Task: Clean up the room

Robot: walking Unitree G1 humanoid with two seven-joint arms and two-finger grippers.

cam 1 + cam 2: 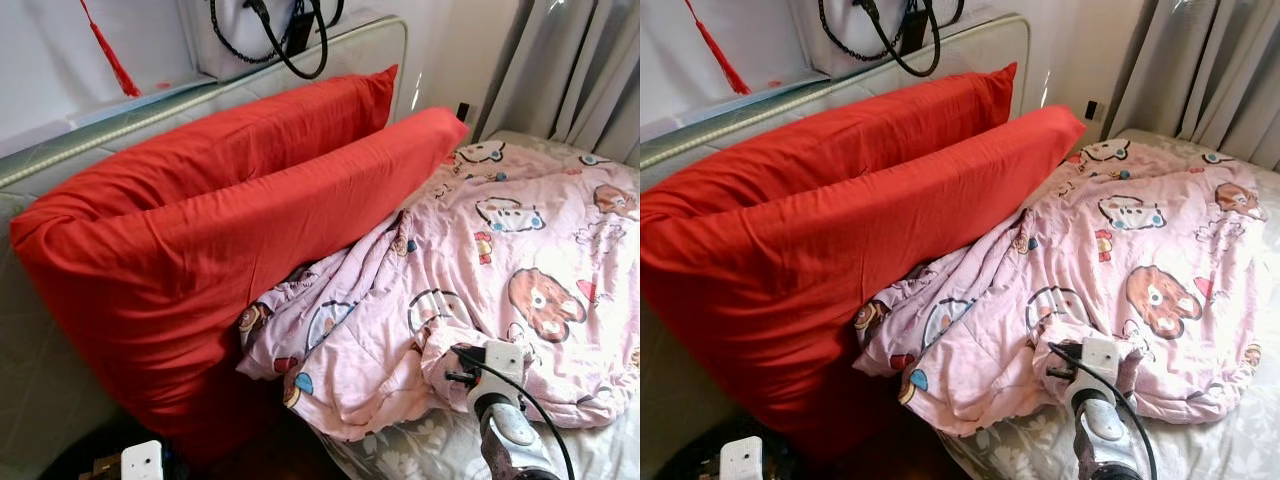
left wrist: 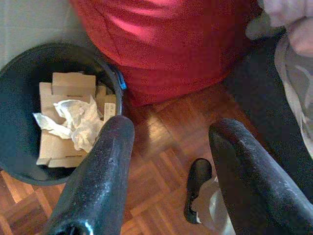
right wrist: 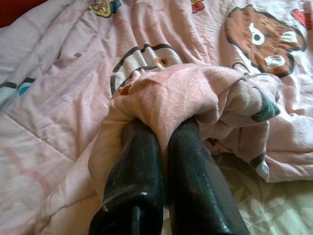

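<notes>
Pinching a bunched fold at the near edge of the pink cartoon-print quilt (image 1: 500, 260), the right gripper (image 3: 168, 134) is holding its two black fingers pressed together on the fabric, the cloth humped over their tips. Relative to the bed (image 1: 600, 450), the quilt is lying crumpled across its top, spilling toward the large folded red bedding piece that is leaning against the headboard (image 1: 200, 95) at the head end, with the grey floral sheet (image 1: 1010, 445) showing bare along the near edge. Beside the bed, the left gripper (image 2: 168, 161) is hanging with its fingers spread wide and gripping nothing, above the parquet floor (image 2: 156, 161), next to a dark waste bin (image 2: 14, 98) holding cardboard and crumpled paper, with a dark shoe-like object (image 2: 198, 188) lying on the wood below it. The likely step is straightening the quilt, and the grip looks shallow: a sharp pull could be sliding the fold out from between the fingers, or dragging the whole quilt off the near edge toward the floor and bin. A pull toward the red bedding piece risks toppling it, since one corner of the quilt is tucked against its front fold. Open room is lying toward the curtain (image 1: 580, 70) side of the bed, where the quilt is already lying flatter; the red bedding side is crowded.
</notes>
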